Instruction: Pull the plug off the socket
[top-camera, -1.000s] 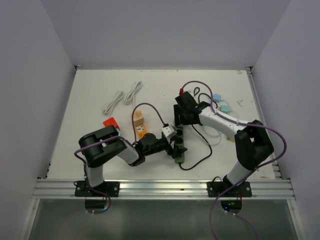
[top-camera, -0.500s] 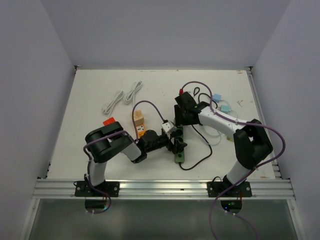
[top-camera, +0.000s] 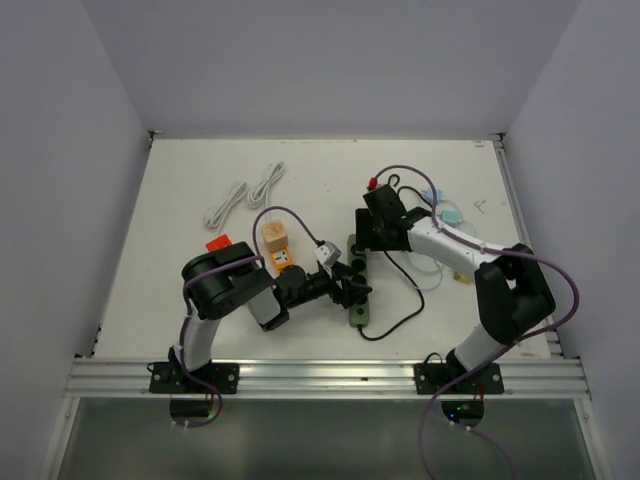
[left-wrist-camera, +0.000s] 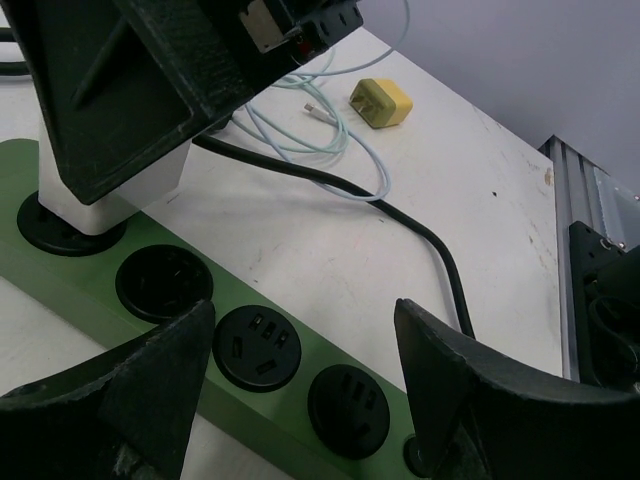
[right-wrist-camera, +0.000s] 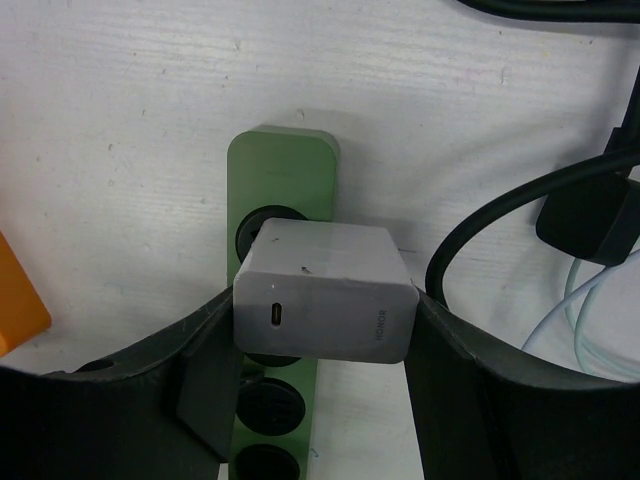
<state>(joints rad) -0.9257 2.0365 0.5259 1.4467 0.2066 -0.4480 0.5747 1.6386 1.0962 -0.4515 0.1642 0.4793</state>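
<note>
The plug (right-wrist-camera: 325, 290) is a white square charger block. It sits in the end socket of the green strip (right-wrist-camera: 283, 170), on the side far from the robot, and as far as I can judge it is not yet out.

The right gripper (right-wrist-camera: 322, 322) is clenched on it, with 1 finger on each of its 2 opposite sides. The left gripper (left-wrist-camera: 300, 335) is released. Its jaws stand wide apart with the strip between them, 2 or 3 sockets away from the plug. I cannot tell if they press on the strip.

I think the block is light and rigid, and its smooth plastic sides can slip under the pads. The pins probably hold with some friction, so the light strip may lift together with it. The best hold is low on the flat sides, near the socket, with a straight pull away from the strip and no tilt, so the pins do not bend. The strip likely needs to be held down. The black cable (left-wrist-camera: 400, 210) lies just beside the strip.
</note>
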